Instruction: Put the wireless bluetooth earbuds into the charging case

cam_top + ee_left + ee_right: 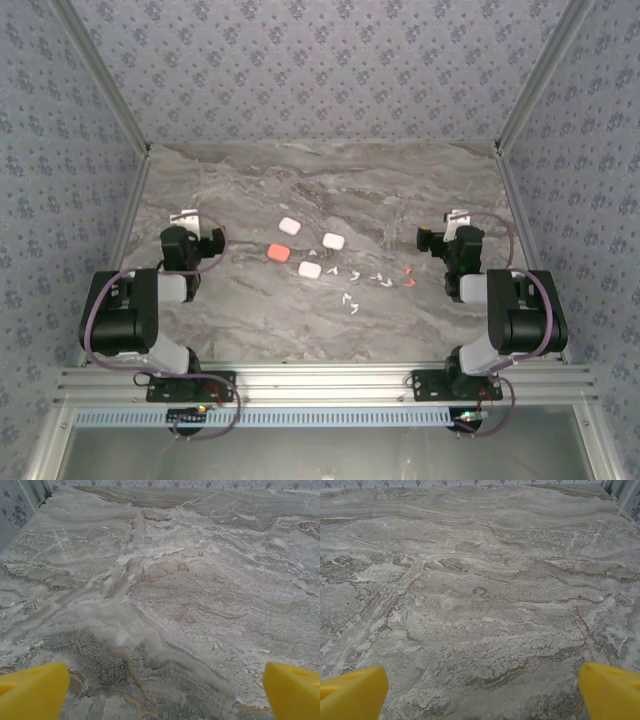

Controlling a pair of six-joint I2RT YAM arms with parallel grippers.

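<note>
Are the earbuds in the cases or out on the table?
Out: tiny white stemmed earbuds and two orange-red earbuds lie loose on the grey marble tabletop, beside the rounded cases.

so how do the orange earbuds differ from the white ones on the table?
Colour: the orange earbuds are orange-red, the white earbuds white. Count: two orange earbuds, several white earbuds. Place: the orange pair lies furthest right; the white ones spread between it and the cases. Shared: all tiny, loose on the table.
</note>
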